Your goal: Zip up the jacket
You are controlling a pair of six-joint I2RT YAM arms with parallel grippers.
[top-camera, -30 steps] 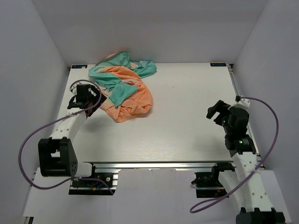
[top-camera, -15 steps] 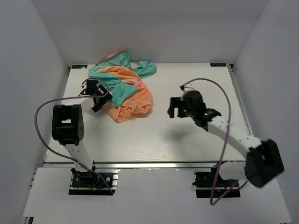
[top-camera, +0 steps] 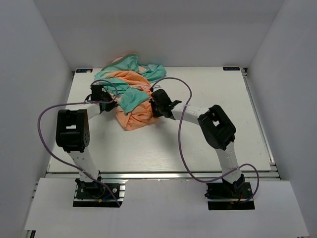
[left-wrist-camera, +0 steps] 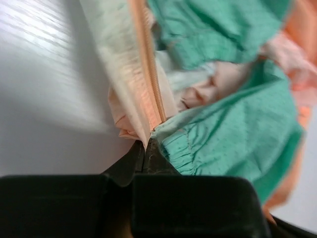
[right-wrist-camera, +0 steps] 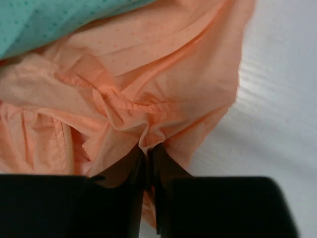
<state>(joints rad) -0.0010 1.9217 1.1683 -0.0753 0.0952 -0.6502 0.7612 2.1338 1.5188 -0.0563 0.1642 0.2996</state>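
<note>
– Well, what can't you make out?
– The jacket (top-camera: pixel 131 96) lies bunched in the upper left of the table (top-camera: pixel 213 99); most of its zipper (left-wrist-camera: pixel 148 64) is buried in folds.
– Changes?
– Both grippers were wide before. Now the left gripper (left-wrist-camera: pixel 146 148) pinches the zipper edge, the right gripper (right-wrist-camera: pixel 147 148) an orange fold, having crossed over from mid-table.
– Room?
– Open table right of and below the heap.
</note>
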